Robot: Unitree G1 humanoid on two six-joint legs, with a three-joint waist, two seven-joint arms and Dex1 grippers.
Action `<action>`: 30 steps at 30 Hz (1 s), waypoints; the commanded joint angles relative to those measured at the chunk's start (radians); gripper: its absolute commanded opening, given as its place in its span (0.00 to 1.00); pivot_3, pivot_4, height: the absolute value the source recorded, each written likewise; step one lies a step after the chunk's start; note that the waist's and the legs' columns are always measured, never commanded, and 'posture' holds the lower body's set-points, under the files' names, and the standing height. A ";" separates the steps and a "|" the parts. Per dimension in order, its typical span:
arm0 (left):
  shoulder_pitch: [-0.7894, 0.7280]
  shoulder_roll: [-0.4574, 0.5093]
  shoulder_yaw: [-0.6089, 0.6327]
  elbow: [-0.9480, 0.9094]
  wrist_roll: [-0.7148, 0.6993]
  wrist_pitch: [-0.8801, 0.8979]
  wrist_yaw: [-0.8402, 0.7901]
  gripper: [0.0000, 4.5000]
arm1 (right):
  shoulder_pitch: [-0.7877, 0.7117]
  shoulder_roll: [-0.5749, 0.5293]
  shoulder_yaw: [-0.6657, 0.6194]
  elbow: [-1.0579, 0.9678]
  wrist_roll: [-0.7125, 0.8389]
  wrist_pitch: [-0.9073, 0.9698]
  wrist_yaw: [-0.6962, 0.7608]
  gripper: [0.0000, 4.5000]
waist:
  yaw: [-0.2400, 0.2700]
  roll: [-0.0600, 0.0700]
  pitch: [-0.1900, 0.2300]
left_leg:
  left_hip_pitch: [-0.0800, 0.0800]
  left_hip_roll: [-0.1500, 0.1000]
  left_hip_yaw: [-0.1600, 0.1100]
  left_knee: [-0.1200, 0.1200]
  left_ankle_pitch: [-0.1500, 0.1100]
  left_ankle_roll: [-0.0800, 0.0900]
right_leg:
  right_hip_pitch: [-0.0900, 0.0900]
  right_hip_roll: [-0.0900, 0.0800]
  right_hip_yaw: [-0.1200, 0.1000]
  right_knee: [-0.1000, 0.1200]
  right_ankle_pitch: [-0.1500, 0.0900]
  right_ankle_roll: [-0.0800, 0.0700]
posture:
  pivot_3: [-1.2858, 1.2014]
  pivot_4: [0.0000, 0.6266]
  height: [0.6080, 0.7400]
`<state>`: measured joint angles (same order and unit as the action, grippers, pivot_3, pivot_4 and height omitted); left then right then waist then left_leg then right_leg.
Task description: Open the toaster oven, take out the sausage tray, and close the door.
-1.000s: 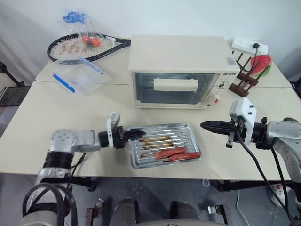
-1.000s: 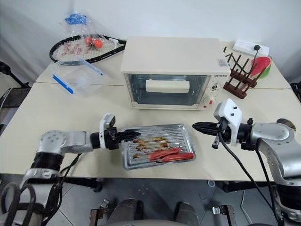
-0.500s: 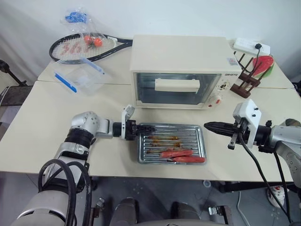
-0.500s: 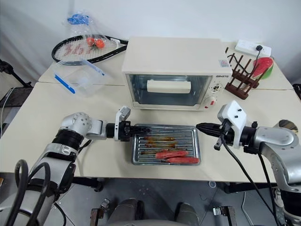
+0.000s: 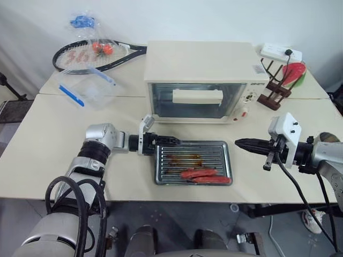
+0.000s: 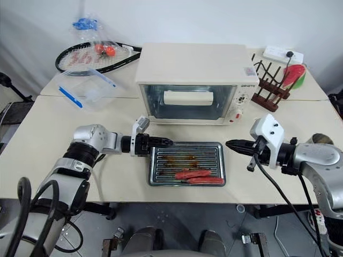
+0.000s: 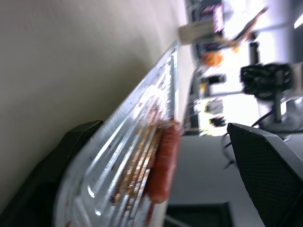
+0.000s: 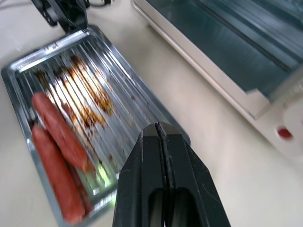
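Note:
The sausage tray (image 5: 215,154), silver and ribbed with brown stains, lies flat on the table in front of the toaster oven (image 5: 201,64) and holds two red sausages (image 5: 199,174). The oven's glass door (image 5: 161,106) is shut, its cream bar handle (image 5: 198,96) facing me. My left gripper (image 5: 167,141) is at the tray's far left corner. In the left wrist view its fingers (image 7: 71,156) stand wide open on either side of the tray's rim (image 7: 142,90). My right gripper (image 5: 239,143) hovers just right of the tray, shut and empty, its closed fingertips (image 8: 161,127) above the tray's right end.
At the back left lie a tennis racket (image 5: 91,53) and a clear plastic box with a blue-edged lid (image 5: 86,88). A wooden rack (image 5: 273,91), a watermelon slice (image 5: 295,72) and a power strip (image 5: 278,52) stand at the back right. The tray sits close to the table's front edge (image 5: 177,195).
The tray was swung from a slant to square with the table edge and slid right. My left gripper, shut on its corner before, has rolled and opened. The right gripper has shifted slightly right.

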<state>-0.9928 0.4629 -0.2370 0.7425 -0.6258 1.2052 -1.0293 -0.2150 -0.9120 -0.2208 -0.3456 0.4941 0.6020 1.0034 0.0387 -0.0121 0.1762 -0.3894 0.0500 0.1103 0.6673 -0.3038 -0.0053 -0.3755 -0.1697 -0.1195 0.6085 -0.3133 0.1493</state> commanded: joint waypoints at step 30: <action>0.581 0.349 0.534 -0.444 0.098 -0.873 -0.301 1.00 | -0.055 -0.066 0.088 0.290 -0.123 -0.346 0.264 0.47 | -0.058 -0.004 0.003 | -0.013 0.002 0.008 0.000 0.000 0.000 | -0.019 0.001 0.004 0.003 0.000 0.000 | 0.52 0.24 1.00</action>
<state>-0.4388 0.7919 0.2687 0.3319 -0.5579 0.4513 -1.2874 -0.2635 -0.9464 -0.1181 -0.0847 0.3737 0.3057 1.2225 -0.0195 -0.0160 0.1794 -0.4022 0.0521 0.1186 0.6668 -0.3038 -0.0050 -0.3941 -0.1688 -0.1154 0.6112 -0.3132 0.1496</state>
